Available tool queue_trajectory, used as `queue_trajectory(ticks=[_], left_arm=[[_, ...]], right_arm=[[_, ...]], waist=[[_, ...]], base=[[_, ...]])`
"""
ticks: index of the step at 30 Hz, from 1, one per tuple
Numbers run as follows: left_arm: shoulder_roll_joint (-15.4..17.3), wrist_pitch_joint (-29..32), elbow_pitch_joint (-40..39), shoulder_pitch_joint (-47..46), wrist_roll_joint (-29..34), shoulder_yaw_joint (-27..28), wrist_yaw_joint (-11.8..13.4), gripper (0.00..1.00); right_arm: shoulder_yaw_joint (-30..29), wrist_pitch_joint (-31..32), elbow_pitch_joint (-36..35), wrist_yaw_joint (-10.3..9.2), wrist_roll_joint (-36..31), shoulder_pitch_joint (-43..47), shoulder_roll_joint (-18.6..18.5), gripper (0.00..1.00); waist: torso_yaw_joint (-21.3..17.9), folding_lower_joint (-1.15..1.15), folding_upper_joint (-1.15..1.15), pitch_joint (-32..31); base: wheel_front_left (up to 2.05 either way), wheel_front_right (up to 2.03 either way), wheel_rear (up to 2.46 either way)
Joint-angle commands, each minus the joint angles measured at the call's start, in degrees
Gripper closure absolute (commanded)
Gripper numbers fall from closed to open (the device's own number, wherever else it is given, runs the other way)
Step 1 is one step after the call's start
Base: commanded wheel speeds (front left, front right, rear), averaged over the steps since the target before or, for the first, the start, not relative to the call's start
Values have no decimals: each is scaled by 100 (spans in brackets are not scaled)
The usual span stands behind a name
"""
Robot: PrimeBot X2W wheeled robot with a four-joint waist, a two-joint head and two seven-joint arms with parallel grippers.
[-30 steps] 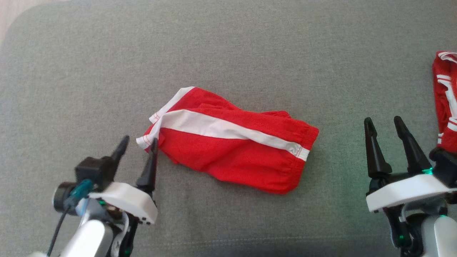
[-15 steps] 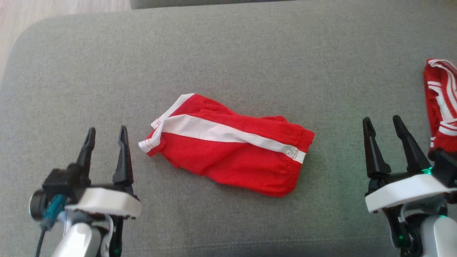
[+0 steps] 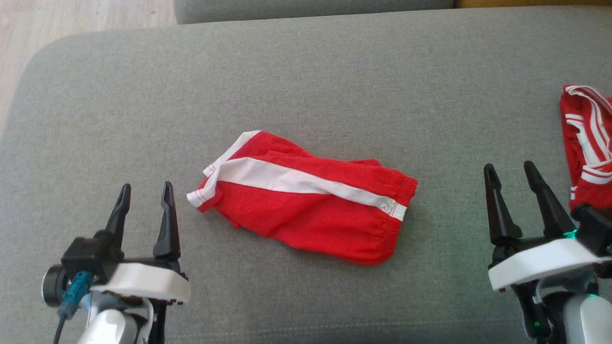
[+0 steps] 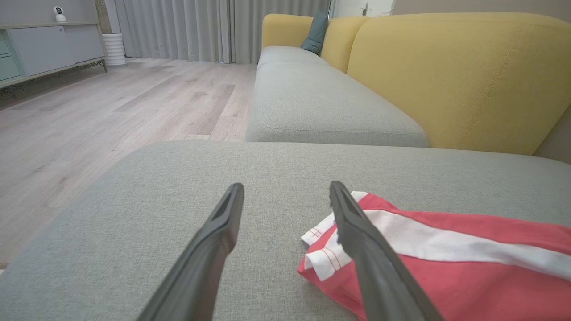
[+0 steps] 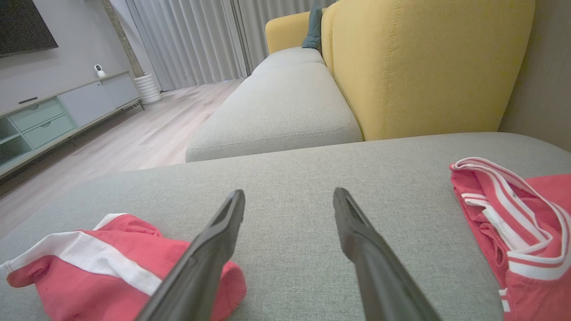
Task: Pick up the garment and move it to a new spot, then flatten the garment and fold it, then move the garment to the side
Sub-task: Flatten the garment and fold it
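Currently left gripper [image 3: 146, 187] and right gripper [image 3: 508, 166] point forward, jaws wide and empty, flanking the red garment [image 3: 306, 215]

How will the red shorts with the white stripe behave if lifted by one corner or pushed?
Probably floppy: the red shorts lie in soft wrinkled layers, so lifted by one corner they would likely sag and unfold. Likely light, being thin cloth. Pushed, they would probably bunch rather than slide, since the grey cushion looks coarsely woven.
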Motion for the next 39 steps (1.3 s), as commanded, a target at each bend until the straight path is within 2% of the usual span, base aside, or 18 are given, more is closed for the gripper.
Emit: queue_trajectory(ticks=[1,10,14,18,21,27,38,39], left_arm=[[105,-39,-174,-149,36,225,39,0],[142,13,-163,-173,6,167,2,0],[189,414,-64,-386,-216,2,-322,0],[235,1150,138,-645,-637,-129,-685,0],[308,1596,298,-834,-853,-148,-827,0],[394,2095,574,-1034,-1166,-161,-1033,0],[467,2035,760,-1162,-1166,-145,-1074,0],[464,2010,759,-1176,-1182,-143,-1101,3]], right_arm=[[144,8,-242,-5,-52,-79,-31,0],[139,26,-250,-5,-39,-62,-31,0],[125,36,-250,-5,-32,-54,-31,0],[149,35,-258,-5,-32,-99,-31,0],[170,28,-256,-5,-32,-130,-31,0],[169,-7,-222,-5,-3,-161,-31,0],[166,-70,-180,-5,29,-187,-31,0],[170,-72,-176,-5,28,-193,-31,0]], waist=[[-1,0,0,-4],[-1,0,0,-6],[34,0,0,45],[32,0,0,127],[3,0,0,189],[-97,0,0,274],[-162,0,0,363],[-161,0,0,371]], base=[[0,0,0],[0,0,0],[0,0,0],[0,0,0],[0,0,0],[0,0,0],[0,0,0],[0,0,0]])
